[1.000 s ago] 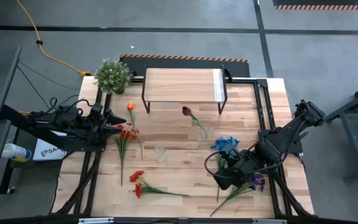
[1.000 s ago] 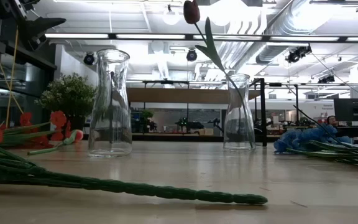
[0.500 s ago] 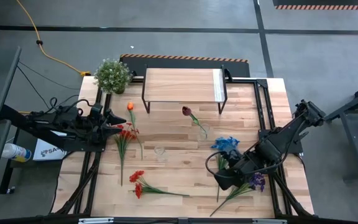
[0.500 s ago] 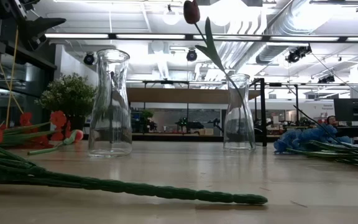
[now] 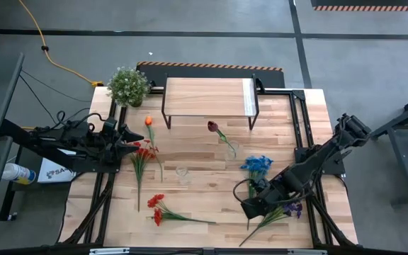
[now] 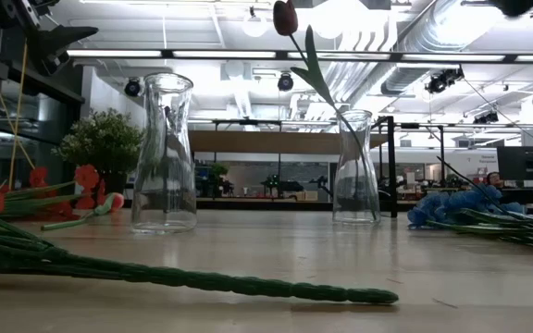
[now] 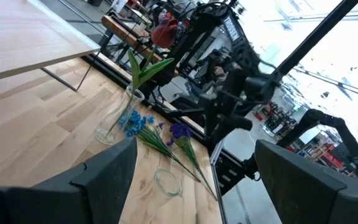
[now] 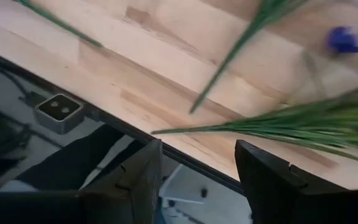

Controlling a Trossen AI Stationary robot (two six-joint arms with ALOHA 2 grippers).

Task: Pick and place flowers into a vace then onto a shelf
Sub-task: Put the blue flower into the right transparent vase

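Note:
My left gripper (image 5: 132, 144) hovers open above the red bunch (image 5: 142, 154) near the table's left edge; its wrist view (image 7: 194, 186) looks across the table. My right gripper (image 5: 249, 207) is open near the table's near edge, between the blue spray (image 5: 257, 164) and the purple spray (image 5: 292, 207); green stems (image 8: 278, 124) lie beyond its fingers. The dark red bud (image 5: 212, 126) stands tilted in a glass vase (image 5: 230, 149). A second vase (image 5: 183, 172) stands empty. The orange tulip (image 5: 148, 121) and another red bunch (image 5: 156, 205) lie flat. The shelf (image 5: 210, 97) stands at the far edge.
A bushy potted plant (image 5: 127, 85) stands at the far left corner beside the shelf. Black frame rails (image 5: 297, 120) run along the table's right side. A red bunch lies between the empty vase and the near edge. A yellow cable (image 5: 44, 49) lies on the floor.
My right gripper has moved a little toward the table's near-left, off the stems of the blue spray, so more of that spray shows. It stays open. The flowers and vases have not moved.

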